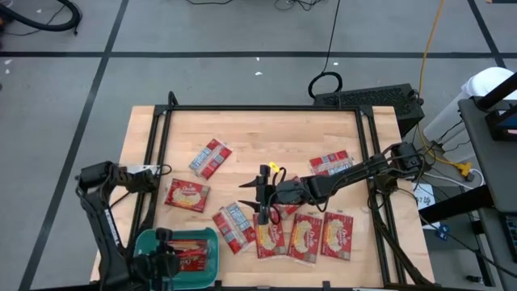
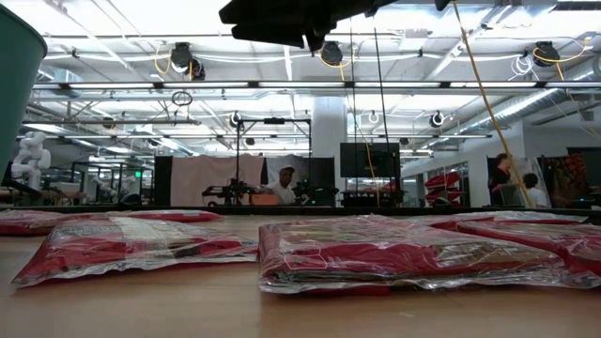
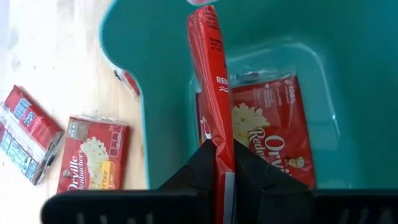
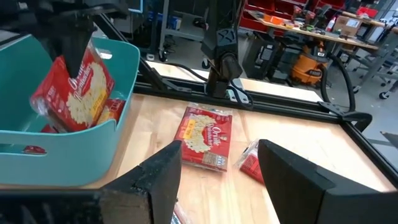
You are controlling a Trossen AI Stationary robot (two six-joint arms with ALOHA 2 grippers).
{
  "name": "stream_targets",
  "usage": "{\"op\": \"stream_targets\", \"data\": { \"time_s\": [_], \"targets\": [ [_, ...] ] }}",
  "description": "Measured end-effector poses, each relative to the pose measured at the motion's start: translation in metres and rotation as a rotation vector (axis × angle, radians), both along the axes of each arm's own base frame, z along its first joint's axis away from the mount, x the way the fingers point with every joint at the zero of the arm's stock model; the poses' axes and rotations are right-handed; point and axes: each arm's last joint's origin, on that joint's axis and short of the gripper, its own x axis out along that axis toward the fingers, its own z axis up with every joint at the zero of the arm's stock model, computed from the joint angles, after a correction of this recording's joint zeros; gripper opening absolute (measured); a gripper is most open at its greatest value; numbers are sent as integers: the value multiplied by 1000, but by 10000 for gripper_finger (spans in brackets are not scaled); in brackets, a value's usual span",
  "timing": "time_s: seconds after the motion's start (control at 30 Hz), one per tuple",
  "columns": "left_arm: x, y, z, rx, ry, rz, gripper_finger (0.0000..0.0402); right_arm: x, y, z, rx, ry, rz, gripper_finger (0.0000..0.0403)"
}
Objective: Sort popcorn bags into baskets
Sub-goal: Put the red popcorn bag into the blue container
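At the table's near left corner, the left gripper (image 3: 222, 171) hangs over the teal-green rectangular plastic basket (image 1: 145, 242), its fingers clamped on a flat red popcorn packet (image 3: 213, 74) held edge-on above another red packet (image 3: 273, 127) lying on the basket floor. Only the right wrist view shows the held packet's yellow-cream face (image 4: 74, 93). Toward the table's middle, the right gripper (image 1: 264, 196) hovers with fingers (image 4: 165, 171) spread wide and empty, above the loose red packets (image 1: 305, 237) on the pale wooden tabletop (image 1: 266, 133).
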Motion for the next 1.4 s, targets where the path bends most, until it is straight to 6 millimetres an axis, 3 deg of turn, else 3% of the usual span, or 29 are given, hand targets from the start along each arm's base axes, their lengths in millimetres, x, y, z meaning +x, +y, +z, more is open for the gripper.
{"op": "stream_targets", "data": {
  "time_s": [0.17,0.47,0.63,0.87,1.07,1.2,1.4],
  "targets": [
    [4,-4,-8,-9,47,-3,57,0,0,0,2,0,-1,203],
    [13,-3,-10,-79,44,102,198,0,0,0,2,1,0,203],
    [13,3,3,-157,74,147,240,-1,0,-2,-1,18,2,203],
    [9,31,45,-156,-124,132,215,-1,0,-5,-21,52,6,203],
    [18,60,70,38,-304,44,167,-2,-2,-9,-47,98,5,203],
    [31,83,78,184,-339,56,144,-2,-14,-13,-50,144,-26,203],
    [51,124,86,258,-319,205,129,9,-42,-21,-5,113,-115,203]
  ]
}}
